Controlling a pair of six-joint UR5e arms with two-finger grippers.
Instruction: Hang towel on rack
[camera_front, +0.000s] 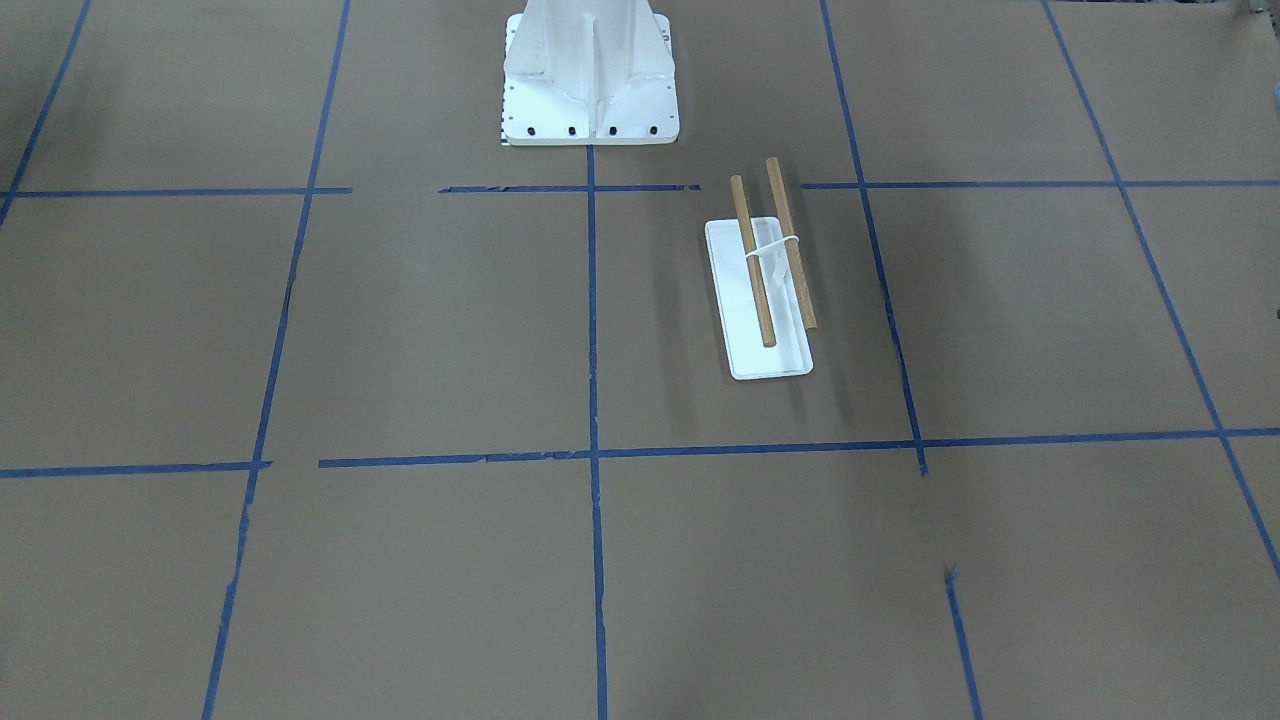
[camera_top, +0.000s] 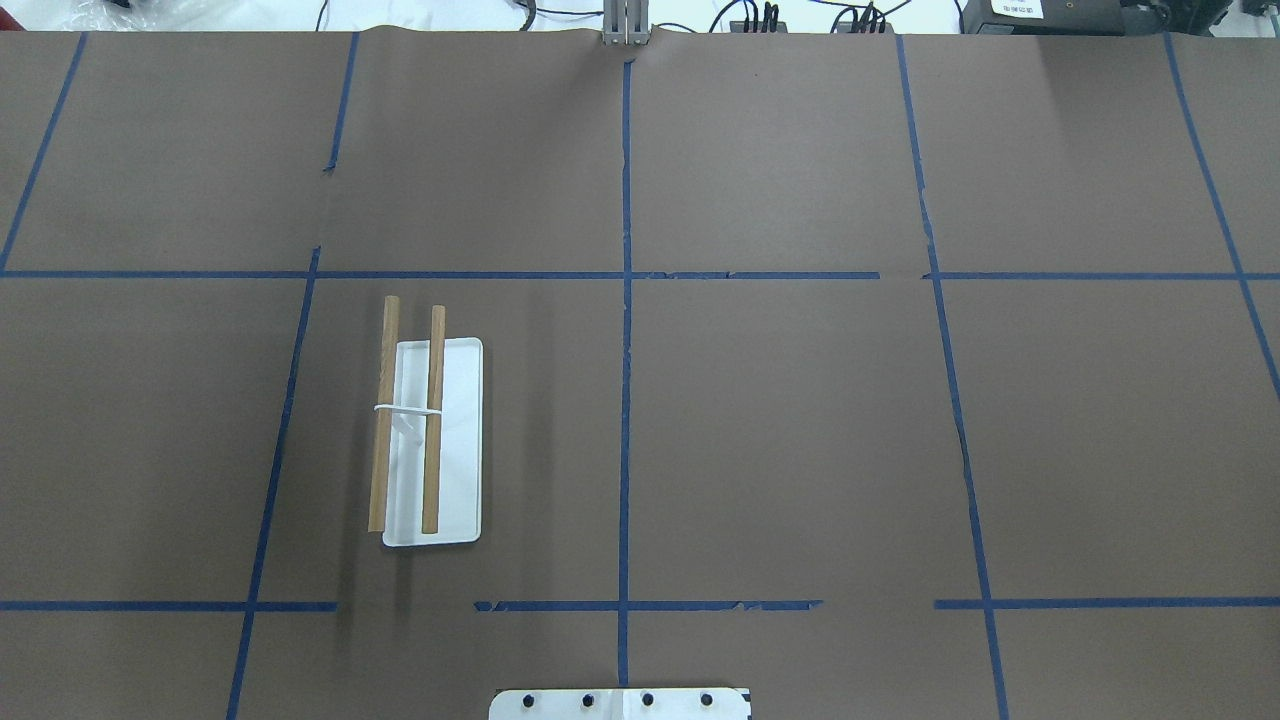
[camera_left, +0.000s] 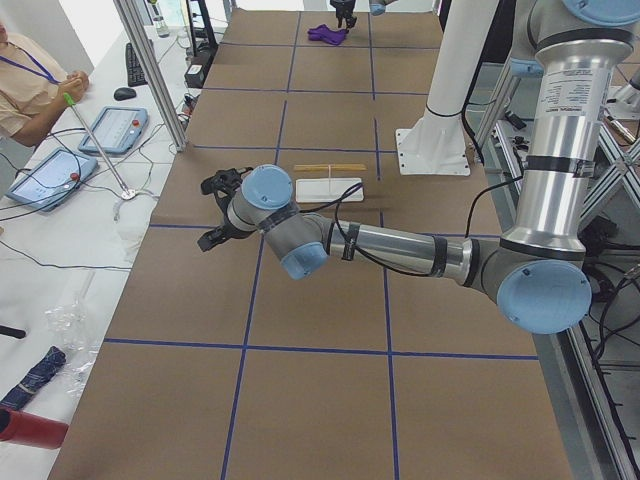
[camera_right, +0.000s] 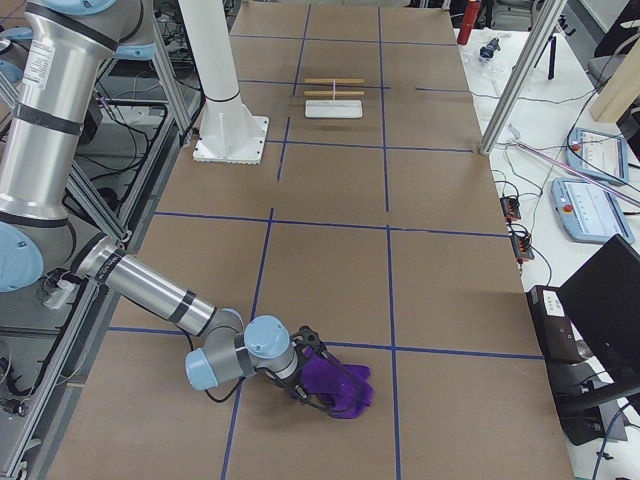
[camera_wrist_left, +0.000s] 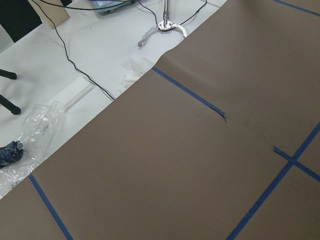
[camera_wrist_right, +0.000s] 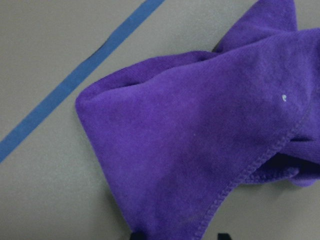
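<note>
The rack (camera_top: 460, 450) has a flat white tray base and two parallel wooden dowels (camera_top: 433, 420) on a white bracket. It stands bare on the robot's left half of the table and also shows in the front-facing view (camera_front: 740, 320), the left view (camera_left: 330, 188) and the right view (camera_right: 334, 108). The purple towel (camera_right: 338, 388) lies crumpled near the table's right end and fills the right wrist view (camera_wrist_right: 210, 125). My right gripper (camera_right: 310, 385) is down at the towel, fingertips (camera_wrist_right: 223, 235) apart at its edge. My left gripper (camera_left: 212, 212) hovers near the table's left edge; it is wide open.
The large white pedestal base (camera_front: 590, 100) stands at the robot's side of the table, near the rack (camera_left: 435, 135). Blue tape lines grid the brown table cover. An operator (camera_left: 30, 80), tablets and cables are beyond the far edge. A monitor (camera_right: 600, 300) sits off the right end.
</note>
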